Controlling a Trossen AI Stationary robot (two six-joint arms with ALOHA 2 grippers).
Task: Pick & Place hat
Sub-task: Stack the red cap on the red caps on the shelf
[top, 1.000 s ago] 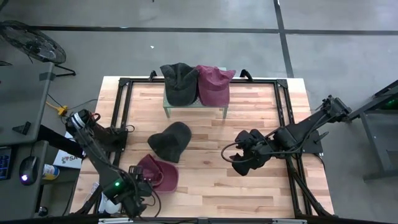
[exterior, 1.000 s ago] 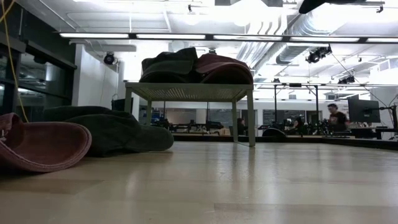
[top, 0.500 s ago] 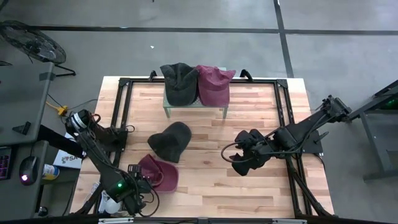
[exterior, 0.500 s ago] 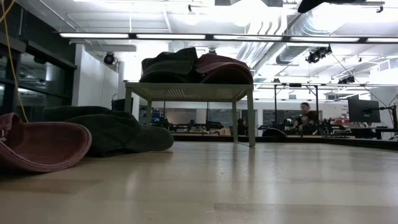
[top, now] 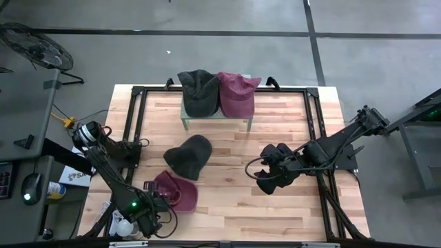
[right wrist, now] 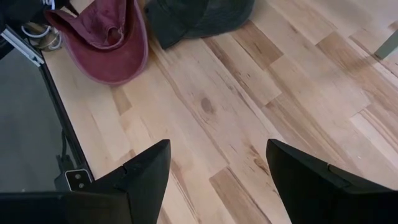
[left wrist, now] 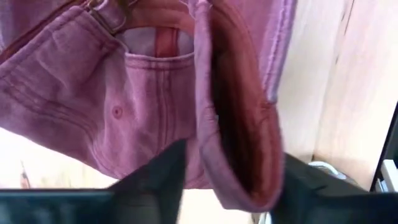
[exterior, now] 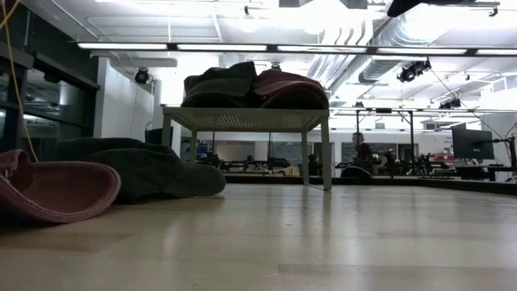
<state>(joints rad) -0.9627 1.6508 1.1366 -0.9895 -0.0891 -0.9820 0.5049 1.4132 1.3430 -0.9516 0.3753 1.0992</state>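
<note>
Item: maroon hat (top: 176,192), near the table's (top: 227,213) front-left edge. My left gripper (left wrist: 227,168) straddles its rim, fingers either side; whether they pinch, I cannot tell. Dark hat (top: 187,156) just behind, touching. Open boards toward centre. My right gripper (right wrist: 214,168) waits spread over bare wood. Rear stand (top: 216,117) carries two more hats.

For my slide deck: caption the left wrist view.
Left pincer closing around the edge of an upturned maroon cotton cap on the wooden table.
</note>
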